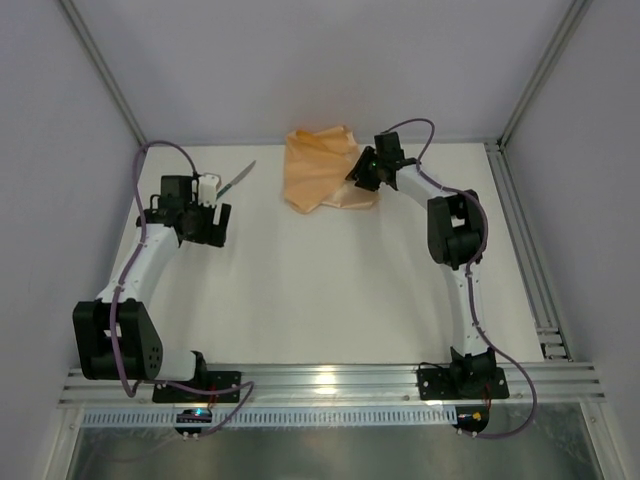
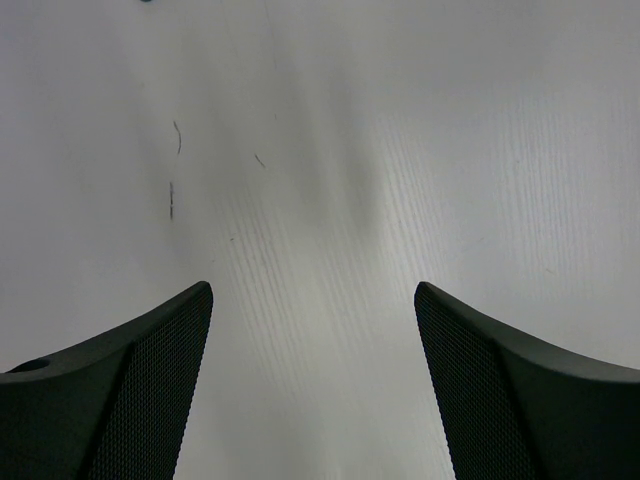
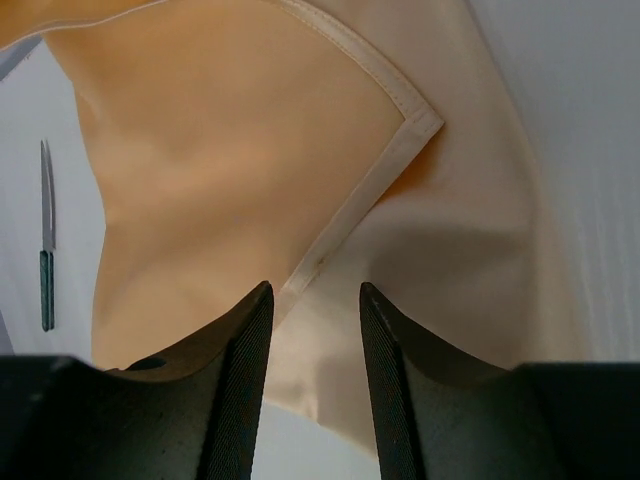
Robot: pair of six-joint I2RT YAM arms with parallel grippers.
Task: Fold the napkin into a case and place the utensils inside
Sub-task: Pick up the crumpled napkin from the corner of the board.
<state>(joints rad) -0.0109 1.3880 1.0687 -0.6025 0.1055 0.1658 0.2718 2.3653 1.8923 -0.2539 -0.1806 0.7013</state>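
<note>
The peach-orange napkin (image 1: 320, 170) lies crumpled at the table's far middle; it is not folded into a case. My right gripper (image 1: 362, 172) is at its right edge. In the right wrist view the right gripper (image 3: 315, 288) is open, with its jaws on either side of a hemmed edge of the napkin (image 3: 240, 150), low over the cloth. The knife (image 1: 238, 178) lies left of the napkin and also shows in the right wrist view (image 3: 46, 250). My left gripper (image 1: 212, 222) is open and empty over bare table (image 2: 312, 290). The fork is not in view.
The white tabletop (image 1: 320, 290) is bounded by an aluminium rail (image 1: 330, 380) at the near edge and a frame rail (image 1: 525, 250) on the right. Grey walls stand behind and at both sides.
</note>
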